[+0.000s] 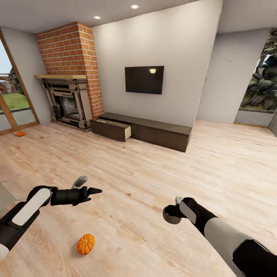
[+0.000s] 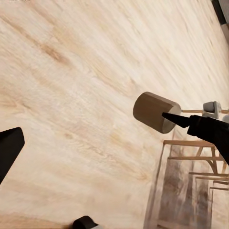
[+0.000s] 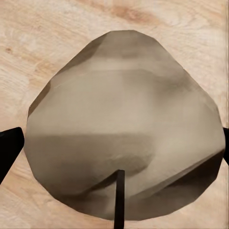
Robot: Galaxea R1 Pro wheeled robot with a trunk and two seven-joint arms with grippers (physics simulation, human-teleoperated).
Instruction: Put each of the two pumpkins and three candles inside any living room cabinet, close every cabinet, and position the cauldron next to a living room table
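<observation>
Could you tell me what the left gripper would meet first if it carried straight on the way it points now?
Probably the round grey-brown cauldron in the right gripper. The left gripper points low toward the room's middle, with the cauldron in that line, though depth is hard to judge.

1. One pumpkin (image 1: 85, 244), orange and ribbed, lies on the wooden floor (image 1: 154, 181) near the robot.
2. A second pumpkin (image 1: 20, 134) lies far off, by the glass door.
3. The cabinet (image 1: 154, 131) stands under the television, its left drawer (image 1: 111, 129) pulled open.
4. The right gripper (image 1: 172, 214) holds a round grey-brown cauldron (image 3: 124, 129).

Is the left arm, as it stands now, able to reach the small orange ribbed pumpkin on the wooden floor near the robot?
Probably yes: the pumpkin lies on bare floor just below the left gripper, which is open and holds nothing.
</observation>
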